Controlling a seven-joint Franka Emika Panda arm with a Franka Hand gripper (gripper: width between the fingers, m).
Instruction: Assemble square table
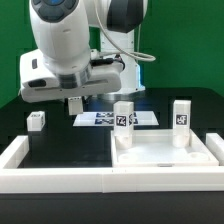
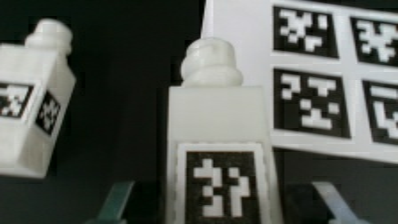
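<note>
The square table top [image 1: 165, 152] is a white tray with a raised rim, at the exterior view's right. Two white tagged legs stand upright on it, one [image 1: 123, 115] toward the left and one [image 1: 181, 113] toward the right. A third leg [image 1: 37, 121] lies on the black table at the left. My gripper [image 1: 75, 104] hangs low beside the marker board. In the wrist view my gripper [image 2: 221, 200] is closed. Its fingers [image 2: 121, 200] stand on either side of a fourth leg [image 2: 214, 120], gripping it. Another leg [image 2: 36, 85] is beside it.
The marker board [image 1: 108, 118] lies flat behind the table top and also shows in the wrist view [image 2: 329, 70]. A long low white wall [image 1: 45, 172] edges the front and left of the black worktop. A green backdrop stands behind the arm.
</note>
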